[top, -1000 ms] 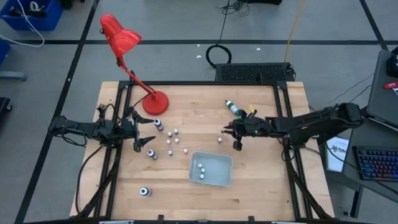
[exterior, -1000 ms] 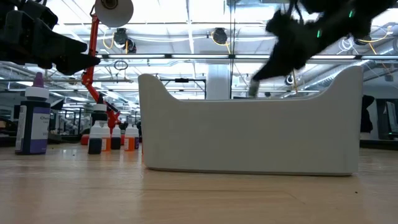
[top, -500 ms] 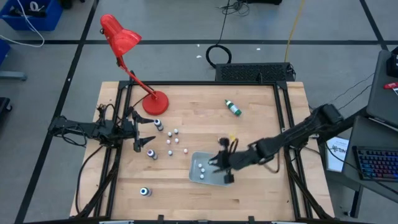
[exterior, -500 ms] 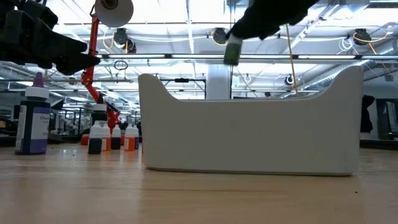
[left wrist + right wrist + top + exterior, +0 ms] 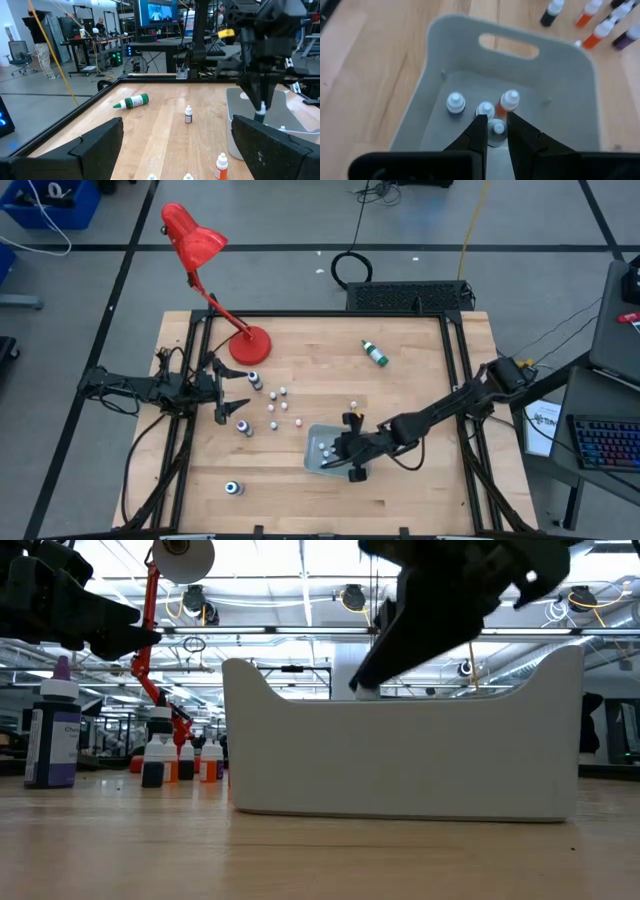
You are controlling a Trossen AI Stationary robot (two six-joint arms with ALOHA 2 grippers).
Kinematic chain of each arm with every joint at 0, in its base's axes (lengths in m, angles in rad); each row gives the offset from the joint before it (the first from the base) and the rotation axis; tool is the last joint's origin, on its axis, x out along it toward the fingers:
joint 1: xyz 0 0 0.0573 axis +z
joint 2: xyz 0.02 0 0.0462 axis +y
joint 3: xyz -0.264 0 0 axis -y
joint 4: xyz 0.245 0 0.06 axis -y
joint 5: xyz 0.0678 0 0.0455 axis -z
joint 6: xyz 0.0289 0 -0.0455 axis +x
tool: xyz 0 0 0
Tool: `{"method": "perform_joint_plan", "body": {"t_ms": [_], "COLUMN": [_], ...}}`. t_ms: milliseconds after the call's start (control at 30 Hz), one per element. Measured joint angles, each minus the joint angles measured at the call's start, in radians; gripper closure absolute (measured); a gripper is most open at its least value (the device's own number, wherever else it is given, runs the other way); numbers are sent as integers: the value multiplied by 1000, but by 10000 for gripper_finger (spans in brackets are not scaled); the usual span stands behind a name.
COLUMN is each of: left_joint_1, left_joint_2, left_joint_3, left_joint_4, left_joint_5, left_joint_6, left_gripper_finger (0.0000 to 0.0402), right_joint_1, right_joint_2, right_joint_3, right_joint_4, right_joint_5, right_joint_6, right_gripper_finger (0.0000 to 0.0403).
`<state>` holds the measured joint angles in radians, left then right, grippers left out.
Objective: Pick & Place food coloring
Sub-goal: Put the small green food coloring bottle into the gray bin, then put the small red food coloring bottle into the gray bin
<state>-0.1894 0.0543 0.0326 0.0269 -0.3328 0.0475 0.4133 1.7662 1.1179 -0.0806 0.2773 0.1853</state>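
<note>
My right gripper (image 5: 338, 458) hangs over the pale grey tray (image 5: 325, 430), shut on a small white-capped food coloring bottle (image 5: 497, 129). Three more small bottles (image 5: 485, 109) stand on the tray's floor just beyond it. Several little bottles (image 5: 275, 405) stand on the wood left of the tray, one (image 5: 352, 405) stands behind it, and one (image 5: 233, 489) stands near the front edge. A green bottle (image 5: 375, 353) lies on its side at the far right. My left gripper (image 5: 228, 405) waits open at the table's left side. My right gripper pinches the small bottle at its white top (image 5: 498, 128) between its two fingers (image 5: 479, 131). The fingers slant down from the table's right side. The bottle (image 5: 262, 107) hangs upright below the fingertips, inside the tray's outline and clear of its floor.
A red desk lamp (image 5: 215, 280) stands on its round base at the far left of the table. The tray's tall wall (image 5: 400, 760) fills the low view. A larger purple bottle (image 5: 52, 735) stands at the left there.
My right gripper has swung from the table's far right toward the near edge and the tray, tipping further down and sinking, with the small bottle carried between its shut fingers. It now hangs over the tray, the bottle lowered to the rim.
</note>
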Motion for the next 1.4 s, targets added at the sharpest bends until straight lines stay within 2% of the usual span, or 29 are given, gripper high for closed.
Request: {"method": "perform_joint_plan", "body": {"t_ms": [533, 900, 1167, 1400], "left_joint_1": [0, 0, 0, 0], "left_joint_2": [0, 0, 0, 0], "left_joint_3": [0, 0, 0, 0], "left_joint_4": [1, 0, 1, 1], "left_joint_5": [0, 0, 0, 0], "left_joint_6": [0, 0, 0, 0], "left_gripper_finger": [36, 36, 36, 36], "right_joint_1": [-8, -8, -8, -8], "right_joint_2": [82, 83, 82, 49], "right_joint_3": [0, -1, -1, -1], "right_joint_4": [10, 0, 1, 1], "right_joint_5": [-44, -49, -51, -48], "right_joint_6": [12, 10, 12, 12], "right_gripper_finger": [363, 362, 281, 266]}}
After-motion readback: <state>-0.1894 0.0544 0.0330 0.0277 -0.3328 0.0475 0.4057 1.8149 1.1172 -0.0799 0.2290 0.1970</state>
